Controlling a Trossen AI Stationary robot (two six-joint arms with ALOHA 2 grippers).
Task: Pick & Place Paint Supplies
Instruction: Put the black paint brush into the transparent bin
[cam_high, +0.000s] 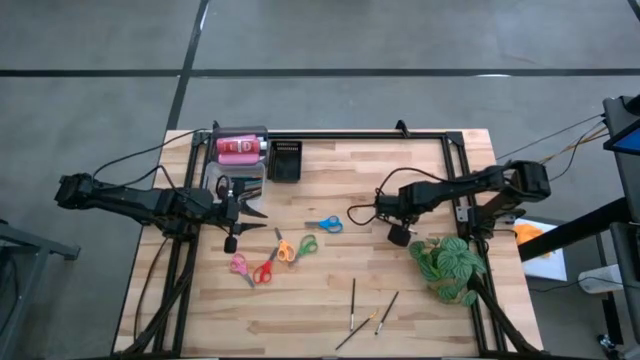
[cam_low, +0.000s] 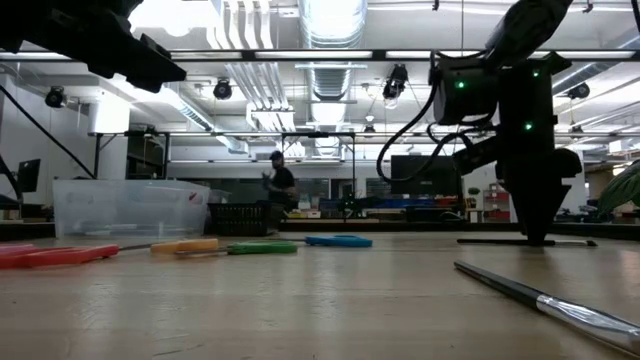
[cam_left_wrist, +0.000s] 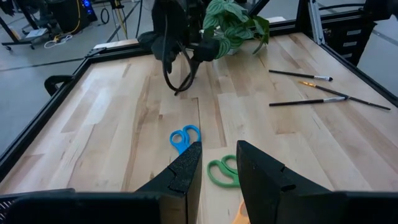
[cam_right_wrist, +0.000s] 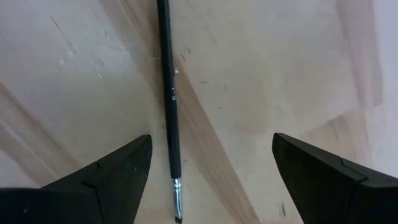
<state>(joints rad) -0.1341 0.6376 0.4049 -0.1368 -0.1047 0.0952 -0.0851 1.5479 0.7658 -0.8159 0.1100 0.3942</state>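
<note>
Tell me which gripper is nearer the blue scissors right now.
Right, narrowly. The blue scissors lie between the arms: the right gripper hovers just beyond them on the plant side, and the left gripper sits slightly farther off by the tub.

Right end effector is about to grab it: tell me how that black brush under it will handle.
The black brush is thin and straight, so probably stiff and light. Its handle looks round, so a nudge may roll it. Lying flat on the table between the open right end effector fingers, it could slip from a pinch.
</note>
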